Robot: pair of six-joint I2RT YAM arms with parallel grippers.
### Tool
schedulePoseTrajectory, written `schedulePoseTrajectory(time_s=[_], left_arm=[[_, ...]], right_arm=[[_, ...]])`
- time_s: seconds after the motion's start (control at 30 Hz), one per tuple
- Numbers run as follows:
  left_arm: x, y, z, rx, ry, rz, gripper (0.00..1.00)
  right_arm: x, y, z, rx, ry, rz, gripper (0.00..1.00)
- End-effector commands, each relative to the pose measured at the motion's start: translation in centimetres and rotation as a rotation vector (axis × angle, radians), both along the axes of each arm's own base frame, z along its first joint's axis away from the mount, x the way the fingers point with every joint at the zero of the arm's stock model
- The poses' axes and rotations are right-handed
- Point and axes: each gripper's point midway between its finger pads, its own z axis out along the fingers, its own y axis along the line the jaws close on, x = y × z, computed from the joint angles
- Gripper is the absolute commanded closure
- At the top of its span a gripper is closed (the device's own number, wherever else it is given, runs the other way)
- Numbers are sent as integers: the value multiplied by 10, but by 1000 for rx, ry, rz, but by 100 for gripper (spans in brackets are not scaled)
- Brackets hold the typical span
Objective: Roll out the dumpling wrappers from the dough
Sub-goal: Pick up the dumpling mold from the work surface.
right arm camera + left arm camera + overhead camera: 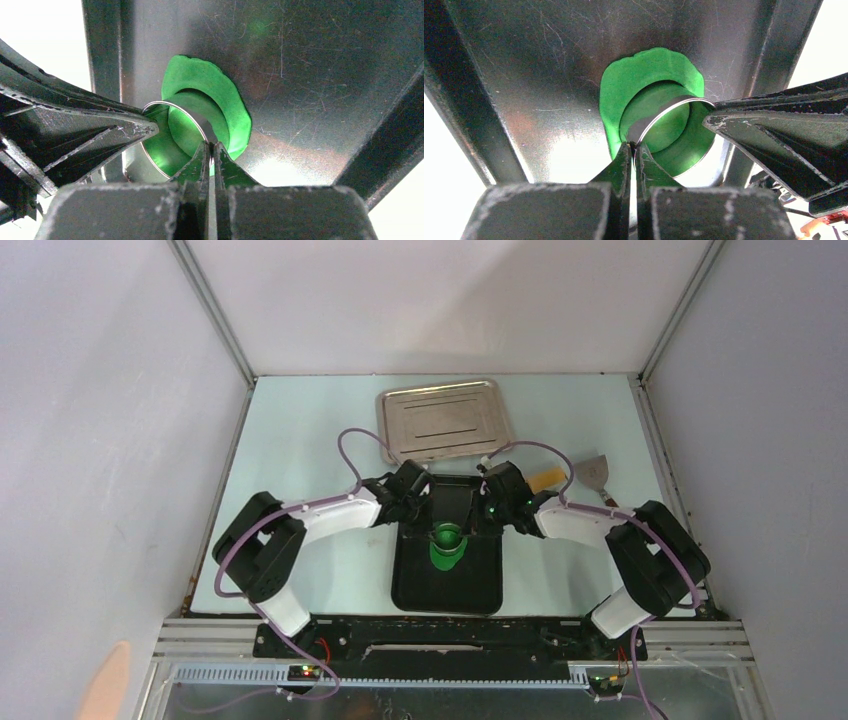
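**Landmark: black tray (420,590), on the bench (310,440) directly ahead of the two arm bases.**

1. Dough (447,560): one bright green flattened sheet with an uneven edge. It lies flat on the floor of the black tray, around the middle of its length and roughly midway between the tray's side walls.

2. Metal ring (448,536): a shiny, open, thin-walled band standing on the dough. Green shows inside the ring, and a margin of dough spreads past its wall. No separate round wrapper can be seen anywhere on the tray.

3. Left claw (634,146): the fingers are brought together, leaving only a hairline gap. They pinch the upper rim of the metal ring on the side toward the tray's left wall.

4. Right claw (211,145): in the same condition, with fingers pressed together on the ring's rim. It grips the opposite side, toward the tray's right wall. Each wrist view shows the other claw's tip meeting the ring from across.

5. Silver tray (445,422): on the bench just beyond the far edge of the black tray, set at a slight angle.

6. Scraper (596,474): flat metal blade, on the bench beyond and to the right of the black tray, well apart from it. A tan piece (548,478) lies between the scraper and the right arm. It is partly hidden and cannot be identified.
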Motion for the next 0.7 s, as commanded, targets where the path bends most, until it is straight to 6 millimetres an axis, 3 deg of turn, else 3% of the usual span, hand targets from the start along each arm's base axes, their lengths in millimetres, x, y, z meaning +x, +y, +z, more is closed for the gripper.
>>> schedulePoseTrajectory(time_s=[0.0, 0.4, 0.67], left_arm=[[-18, 47, -2, 182, 47, 4, 100], [-14, 44, 16, 161, 14, 7, 100], [-7, 44, 43, 146, -46, 15, 100]], right_arm=[[-23, -58, -27, -257, 94, -43, 100], [-15, -57, -6, -234, 48, -55, 100], [-3, -50, 24, -195, -16, -58, 100]])
